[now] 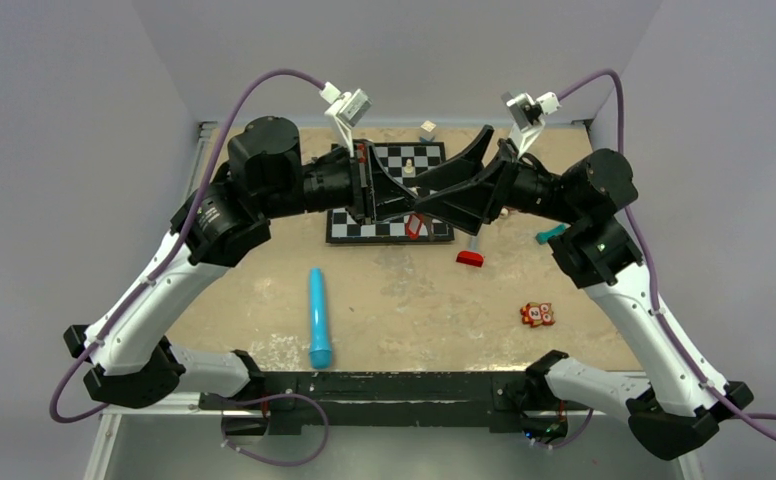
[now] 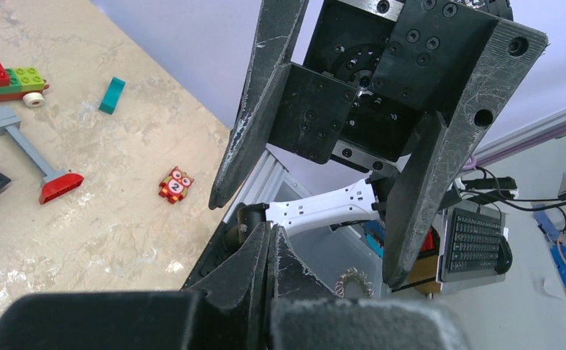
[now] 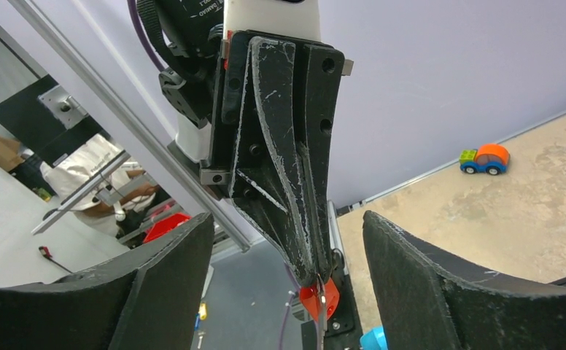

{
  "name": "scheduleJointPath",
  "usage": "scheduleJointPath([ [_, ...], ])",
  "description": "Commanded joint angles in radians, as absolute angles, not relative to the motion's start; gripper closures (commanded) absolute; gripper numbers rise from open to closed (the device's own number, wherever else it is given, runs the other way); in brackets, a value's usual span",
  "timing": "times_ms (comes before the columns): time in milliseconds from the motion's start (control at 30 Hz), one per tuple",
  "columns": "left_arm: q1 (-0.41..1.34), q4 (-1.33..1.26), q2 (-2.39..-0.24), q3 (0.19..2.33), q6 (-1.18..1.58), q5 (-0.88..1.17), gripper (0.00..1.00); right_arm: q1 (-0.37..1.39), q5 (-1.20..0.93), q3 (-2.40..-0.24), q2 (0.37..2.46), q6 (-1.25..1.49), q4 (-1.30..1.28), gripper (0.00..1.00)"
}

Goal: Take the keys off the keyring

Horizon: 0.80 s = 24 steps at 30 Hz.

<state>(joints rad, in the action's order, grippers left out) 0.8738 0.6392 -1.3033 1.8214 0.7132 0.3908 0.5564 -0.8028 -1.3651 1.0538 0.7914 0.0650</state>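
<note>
My left gripper (image 1: 410, 207) is shut and held in the air above the chessboard. In the right wrist view its closed fingertips (image 3: 313, 275) pinch the top of the keyring, a small red plastic tag (image 3: 310, 300). A thin grey metal sliver (image 3: 324, 315) hangs edge-on beside the tag; I cannot tell whether it is the key or the ring. The tag also shows in the top view (image 1: 417, 225). My right gripper (image 3: 287, 219) is wide open, its fingers either side of the left fingertips and touching nothing. In the left wrist view my closed left gripper (image 2: 271, 227) faces the open right gripper (image 2: 309, 233).
A chessboard (image 1: 434, 155) lies under both grippers, with a white piece standing on it. A blue cylinder (image 1: 319, 315) lies front left. A red block-headed toy (image 1: 470, 258), an orange toy marked 2 (image 1: 536, 314) and a teal block (image 1: 551, 233) lie to the right.
</note>
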Motion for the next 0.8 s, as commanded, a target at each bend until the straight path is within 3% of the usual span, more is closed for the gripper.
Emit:
scheduleJointPath([
  [0,0.879,0.631,-1.274,1.853,0.695,0.408,1.0,0.557,-0.795,-1.398,1.035,0.772,0.082,0.27],
  [100,0.879,0.624,-1.262,1.841,0.699,0.401,1.0,0.558,-0.801,-1.394,1.035,0.78,0.093,0.35],
  [300,0.879,0.618,-1.241,1.835,0.703,0.384,1.0,0.558,-0.808,-1.374,1.032,0.788,0.107,0.38],
  [600,0.879,0.629,-1.235,1.847,0.699,0.377,1.0,0.56,-0.826,-1.35,1.034,0.811,0.129,0.53],
  [767,0.879,0.623,-1.235,1.855,0.698,0.372,1.0,0.558,-0.854,-1.337,1.036,0.826,0.147,0.56],
])
